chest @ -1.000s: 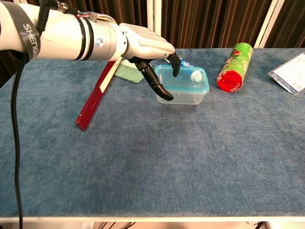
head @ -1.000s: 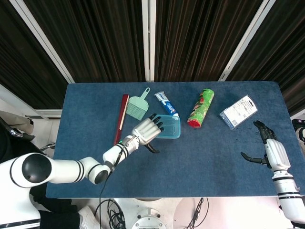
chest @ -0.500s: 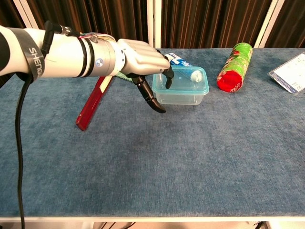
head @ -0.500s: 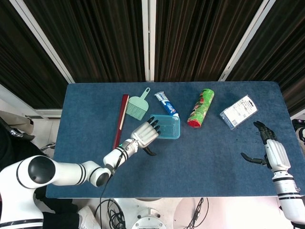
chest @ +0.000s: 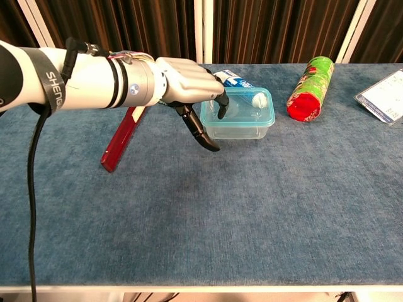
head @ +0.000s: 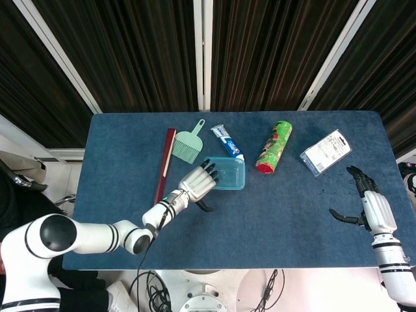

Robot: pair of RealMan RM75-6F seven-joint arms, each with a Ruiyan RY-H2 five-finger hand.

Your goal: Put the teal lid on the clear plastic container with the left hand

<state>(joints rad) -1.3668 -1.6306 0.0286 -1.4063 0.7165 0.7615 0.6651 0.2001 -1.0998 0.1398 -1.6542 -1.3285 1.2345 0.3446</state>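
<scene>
The left hand [chest: 189, 88] hangs over the near-left corner of the container [chest: 242, 123], fingers spread and holding nothing; one dark fingertip touches or nearly touches the lid [chest: 242, 104], the thumb pointing down beside the box's wall. The lid already sits on the container, so what seems left is seating it. To do that well, press down flat along the rim rather than poking one corner, which could tip or slide the light box across the cloth; work round each edge, keeping the thumb clear of the side wall so it does not shove the box.

The lid is translucent teal with rounded corners, lying level as far as the chest view shows; whether every edge is snapped home cannot be told. The box beneath is clear, shallow and seemingly empty. It stands mid-desk [chest: 252, 207], with the toothpaste tube [chest: 236, 80] just behind it.

Far off at the desk's right edge, the right hand [head: 367, 201] rests idle, fingers apart, empty.
</scene>
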